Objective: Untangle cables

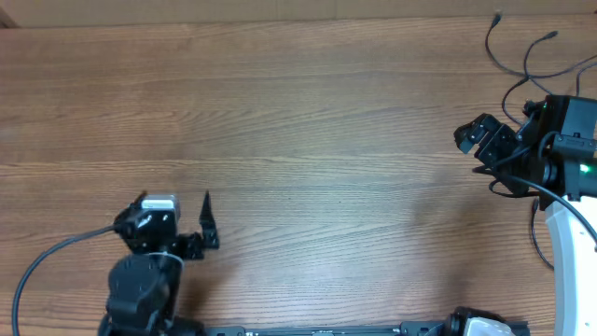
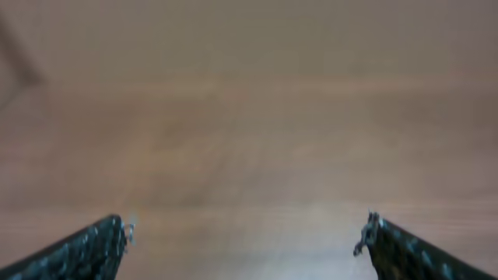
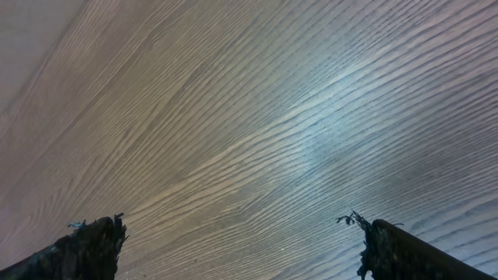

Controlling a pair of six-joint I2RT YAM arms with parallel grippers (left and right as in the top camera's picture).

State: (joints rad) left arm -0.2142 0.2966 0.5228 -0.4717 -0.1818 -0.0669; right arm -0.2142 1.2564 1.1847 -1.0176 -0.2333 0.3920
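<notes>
Cables (image 1: 526, 63) sit just beside and behind right gripper (image 1: 471, 138), well apart from left gripper (image 1: 173, 199). Both claws spread, empty over table (image 1: 326, 140), probably staged before reaching.

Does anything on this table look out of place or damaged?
The cables lie bunched at the table's far right corner, partly hidden by the right arm. The right gripper's fingertips look ragged.
</notes>
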